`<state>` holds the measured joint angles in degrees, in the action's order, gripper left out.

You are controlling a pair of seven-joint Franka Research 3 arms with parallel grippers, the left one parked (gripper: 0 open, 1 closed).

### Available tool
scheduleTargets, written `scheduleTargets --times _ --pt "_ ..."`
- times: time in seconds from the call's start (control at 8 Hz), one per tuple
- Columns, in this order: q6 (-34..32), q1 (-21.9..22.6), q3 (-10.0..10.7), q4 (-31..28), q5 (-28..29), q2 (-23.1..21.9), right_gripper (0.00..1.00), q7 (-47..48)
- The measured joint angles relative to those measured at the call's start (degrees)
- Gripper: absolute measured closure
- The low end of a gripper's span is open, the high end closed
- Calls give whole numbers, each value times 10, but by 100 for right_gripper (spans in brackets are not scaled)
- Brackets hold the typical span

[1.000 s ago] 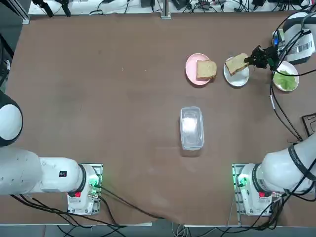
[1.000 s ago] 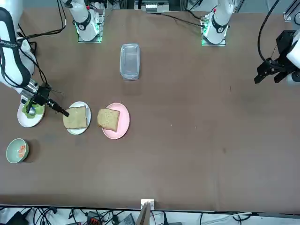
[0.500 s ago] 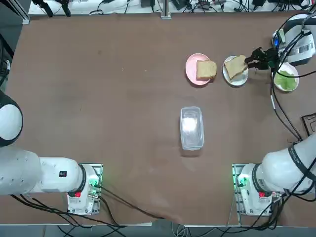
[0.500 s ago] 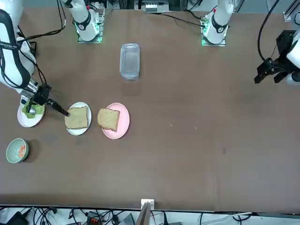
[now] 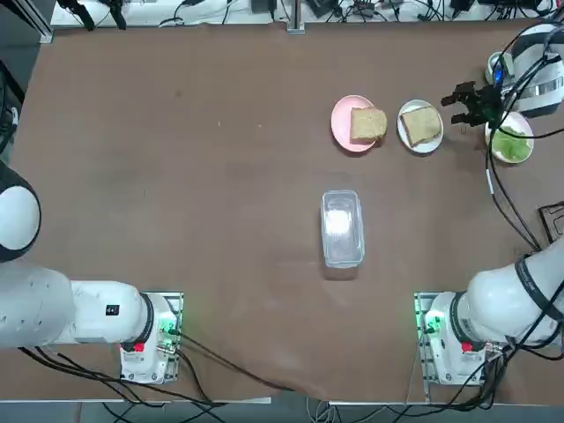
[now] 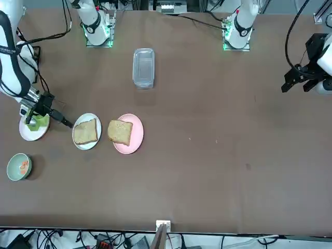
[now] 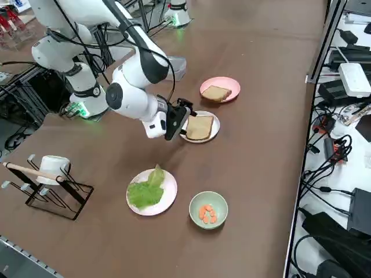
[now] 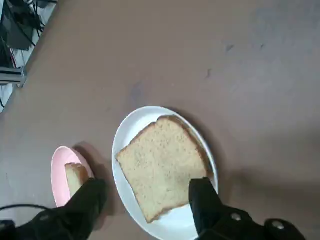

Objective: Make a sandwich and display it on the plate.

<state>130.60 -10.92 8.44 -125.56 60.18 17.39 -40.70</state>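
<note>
Brown tabletop (image 5: 176,176) spreads under everything, and going left to right in the overhead view the first thing on it is a clear plastic box (image 5: 342,227), lying alone near the middle, well apart from the dishes. Further from the arm bases and a little to the right comes a pink plate (image 5: 342,116) with one slice of bread (image 5: 368,124) on its right half. Just beside it, not touching, is the white plate (image 5: 421,128), and a single toasted slice (image 5: 422,123) lies flat on it, uncovered; so far this one slice is all there is of the sandwich. Next comes the right gripper (image 5: 461,103), just off the white plate's right rim. Its jaws are spread wide and hold nothing. The wrist view shows the two dark fingers (image 8: 207,205) on either side of the near edge of the slice (image 8: 162,165), clear of it, with the white plate (image 8: 131,131) under the bread. At the far right is another pale plate (image 5: 493,141) carrying green lettuce (image 5: 511,145), partly under the arm's cables. The side view adds a small green bowl (image 7: 208,209) with orange pieces (image 7: 206,212) just beside the lettuce plate (image 7: 165,194), and a black wire rack (image 7: 55,191) holding a white cup (image 7: 51,165) well away near the table edge.
</note>
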Motion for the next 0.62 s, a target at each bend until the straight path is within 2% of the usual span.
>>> scheduleTargets --times 0.12,0.25,0.62 --pt "0 -4 5 10 -17 -3 0 -3" --pt "0 -7 14 26 -63 -6 0 -5" --pt "-1 -35 28 96 -236 -1 0 -8"
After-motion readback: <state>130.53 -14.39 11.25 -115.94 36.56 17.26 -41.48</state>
